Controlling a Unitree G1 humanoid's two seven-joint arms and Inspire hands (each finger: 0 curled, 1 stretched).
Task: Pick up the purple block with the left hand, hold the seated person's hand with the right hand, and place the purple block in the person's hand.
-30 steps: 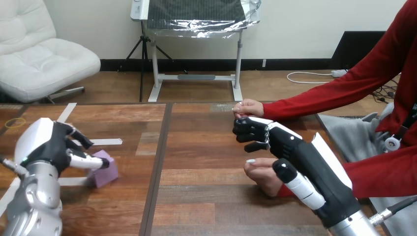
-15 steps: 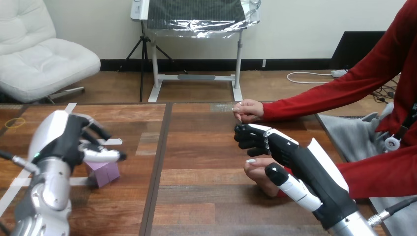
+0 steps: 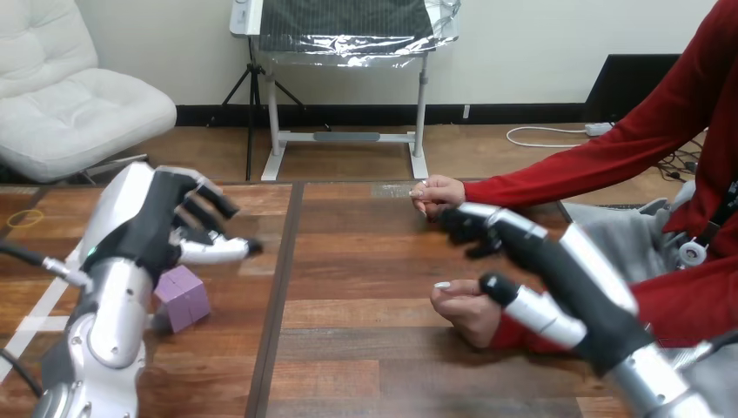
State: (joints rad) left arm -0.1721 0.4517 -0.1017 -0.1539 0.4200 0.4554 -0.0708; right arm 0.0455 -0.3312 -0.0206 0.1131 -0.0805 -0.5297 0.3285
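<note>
- Standing up from the lower left corner, my silver left forearm (image 3: 104, 335) leans over the near left part of the brown wooden table (image 3: 365, 357).
- My silver right forearm (image 3: 660, 387) comes in at the lower right corner and slants up and left over the table's right side.
- Just right of my left forearm, the small purple cube-shaped block (image 3: 181, 298) sits on the table top, turned a little so one corner faces me. Nothing grips it.
- A strip of white tape (image 3: 33, 324) lies flat on the wood to the left of that forearm.
- On the right half, the person's nearer hand (image 3: 466, 312) rests loosely closed on the table, and its red sleeve (image 3: 687, 305) runs off to the right.
- My right hand (image 3: 531, 261) is over that hand's wrist. Its thumb points left, just beside the person's knuckles, and I cannot tell whether it touches them.
- My right hand's fingers (image 3: 466, 228) are curled inward and close round nothing I can see.
- My left hand (image 3: 148, 226) hangs in the air above and a little beyond the purple block, clear of it. Its fingers are loosely bent and spread, its thumb sticks out to the right, and it holds nothing.
- Farthest off, the person's other hand (image 3: 438, 195) is at the table's far edge, fingertips pinched together, just beyond my right hand's curled fingers. I cannot make out whether they touch.
</note>
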